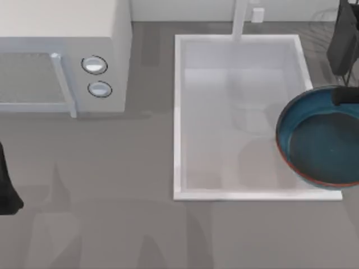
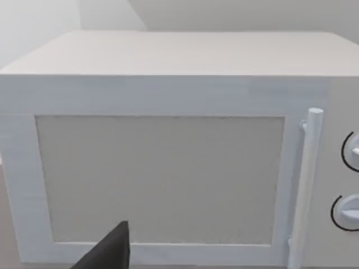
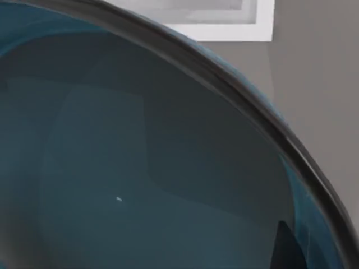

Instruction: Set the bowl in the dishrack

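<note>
Glossy blue-teal glaze takes up most of the right wrist view: one bowl (image 3: 140,168), its dark rim sweeping across, with a corner of the white sink basin (image 3: 235,25) and grey counter (image 3: 320,84) beyond it. From the top view, the right claw (image 1: 343,96) sits at the far rim of the bowl (image 1: 322,140), a dark finger lying over that rim, and the rest of the arm is out of view; I take the claw to be holding the bowl by its rim, though how far its fingers stand apart I cannot tell. The bowl hangs over the right edge of the basin (image 1: 179,112), partly above the basin's near right corner and partly past it toward the counter's right edge, and its reddish-brown outside shows along the near curve. A few thin dark wires of the dishrack (image 1: 322,17) show at the far right corner of the counter (image 1: 112,224). One white faucet post (image 1: 240,17) stands at the middle of the basin's far edge. Outward again, at the far left corner, sits one white microwave (image 1: 61,50) with two round knobs (image 1: 94,65) and one upright door handle (image 1: 63,84). The left arm (image 1: 8,185) is parked at the counter's left edge; in its wrist view one dark finger (image 2: 109,252) of the left claw points at the microwave (image 2: 168,168) door, and I cannot tell whether that claw is wide or narrow.
</note>
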